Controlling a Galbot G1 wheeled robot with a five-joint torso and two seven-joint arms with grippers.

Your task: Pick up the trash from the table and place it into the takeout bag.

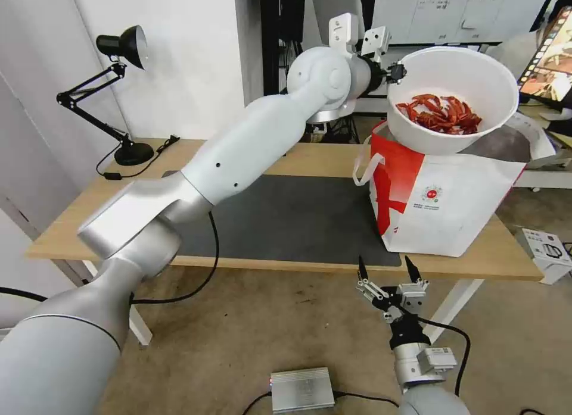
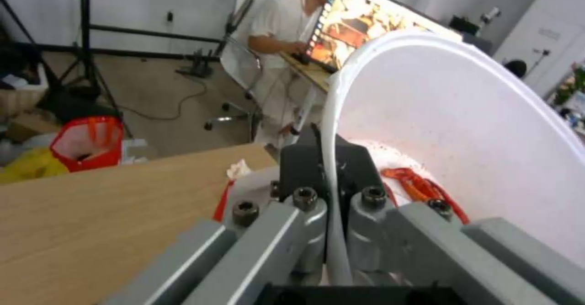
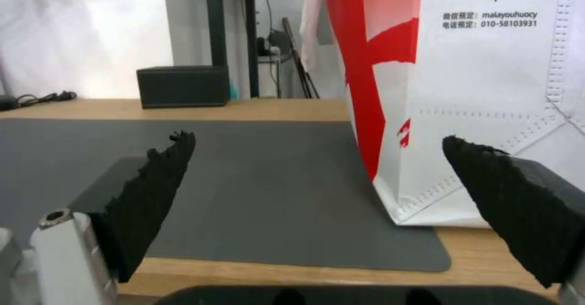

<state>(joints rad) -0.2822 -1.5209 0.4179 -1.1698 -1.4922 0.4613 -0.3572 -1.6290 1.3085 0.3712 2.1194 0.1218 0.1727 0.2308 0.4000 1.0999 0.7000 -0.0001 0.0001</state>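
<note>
Bowl of red shells, upper right of the head view, pinched at its rim by the left gripper above the open bag. Right gripper idle, fingers spread and empty. Step: delivery; next, lower and release.

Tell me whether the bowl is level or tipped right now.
Tipped. The white bowl, pinched at its rim by the left gripper, hangs above the takeout bag with its opening tilted forward, red shells showing inside.
</note>
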